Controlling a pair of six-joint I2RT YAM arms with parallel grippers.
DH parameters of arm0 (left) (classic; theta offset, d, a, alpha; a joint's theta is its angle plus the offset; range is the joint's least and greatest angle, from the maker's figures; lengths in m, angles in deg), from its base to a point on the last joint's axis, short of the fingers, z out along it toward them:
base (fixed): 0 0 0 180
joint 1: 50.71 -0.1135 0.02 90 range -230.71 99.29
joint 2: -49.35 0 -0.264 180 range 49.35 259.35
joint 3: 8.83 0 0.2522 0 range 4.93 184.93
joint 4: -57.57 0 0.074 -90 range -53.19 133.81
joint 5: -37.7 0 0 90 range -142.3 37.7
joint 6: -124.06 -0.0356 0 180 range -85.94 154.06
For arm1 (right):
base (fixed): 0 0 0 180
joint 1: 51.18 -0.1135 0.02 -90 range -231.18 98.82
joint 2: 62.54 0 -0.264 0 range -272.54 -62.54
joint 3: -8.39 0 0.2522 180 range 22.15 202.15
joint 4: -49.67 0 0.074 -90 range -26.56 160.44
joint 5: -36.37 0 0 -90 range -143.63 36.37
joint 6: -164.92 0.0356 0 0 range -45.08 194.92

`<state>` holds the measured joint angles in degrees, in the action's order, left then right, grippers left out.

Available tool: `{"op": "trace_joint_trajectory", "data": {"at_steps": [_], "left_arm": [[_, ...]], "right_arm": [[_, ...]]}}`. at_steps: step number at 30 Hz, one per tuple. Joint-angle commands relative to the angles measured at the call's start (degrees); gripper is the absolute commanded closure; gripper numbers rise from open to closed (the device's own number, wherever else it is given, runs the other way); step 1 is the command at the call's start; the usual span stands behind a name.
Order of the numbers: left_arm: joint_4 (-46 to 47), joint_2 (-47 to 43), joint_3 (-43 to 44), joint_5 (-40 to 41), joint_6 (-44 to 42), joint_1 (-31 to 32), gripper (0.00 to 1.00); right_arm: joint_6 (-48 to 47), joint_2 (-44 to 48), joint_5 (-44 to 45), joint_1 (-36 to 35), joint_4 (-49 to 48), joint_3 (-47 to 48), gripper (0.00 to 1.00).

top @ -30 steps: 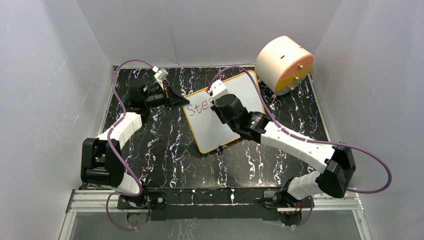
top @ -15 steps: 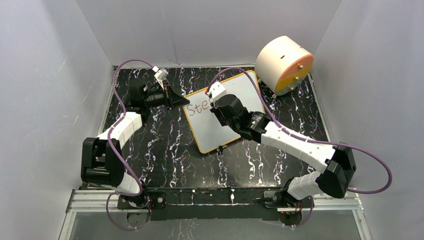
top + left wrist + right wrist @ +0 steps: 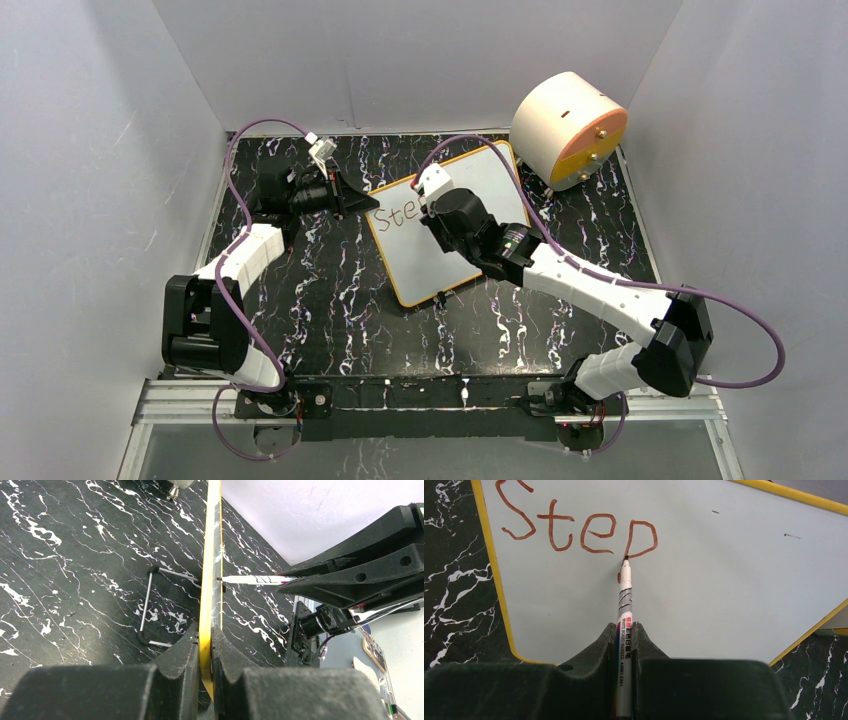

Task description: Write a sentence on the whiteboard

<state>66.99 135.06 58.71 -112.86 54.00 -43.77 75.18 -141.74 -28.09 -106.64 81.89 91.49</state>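
The whiteboard (image 3: 470, 185) lies tilted on the black marbled table, with white face (image 3: 734, 570) and yellow frame (image 3: 210, 555). Of the sentence, "Step" (image 3: 579, 530) stands in reddish-brown along the top left; from above, "Ste" (image 3: 392, 215) shows beside the right wrist. My left gripper (image 3: 206, 645) is shut on the board's left edge (image 3: 368, 205). My right gripper (image 3: 625, 630) is shut on a silver marker (image 3: 624, 595), whose tip touches the stem of the "p". The marker (image 3: 255, 579) also shows in the left wrist view, tip on the board.
A round peach-and-orange drum (image 3: 570, 128) stands at the back right, close to the board's far corner. A black wire foot (image 3: 147, 605) juts from under the board. White walls close in the table on three sides.
My right wrist has shifted very slightly over the board with the marker. The left arm and the board have not moved.
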Motion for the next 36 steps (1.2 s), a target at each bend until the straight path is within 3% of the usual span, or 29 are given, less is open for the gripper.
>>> {"op": "trace_joint_trajectory", "data": {"at_steps": [1,16,36], "left_arm": [[-8.29,2.74,-1.49,2.29,-4.27,2.55,1.00],[-9.71,3.23,-0.88,2.99,-4.89,2.55,1.00],[-10.17,3.57,-0.61,2.79,-4.83,2.53,1.00]], "right_arm": [[0.49,3.90,2.40,0.41,-2.67,-1.83,1.00],[-0.16,9.73,4.04,4.92,-2.05,-5.84,1.00],[-3.25,8.24,3.12,8.55,-5.81,-2.70,1.00]]}}
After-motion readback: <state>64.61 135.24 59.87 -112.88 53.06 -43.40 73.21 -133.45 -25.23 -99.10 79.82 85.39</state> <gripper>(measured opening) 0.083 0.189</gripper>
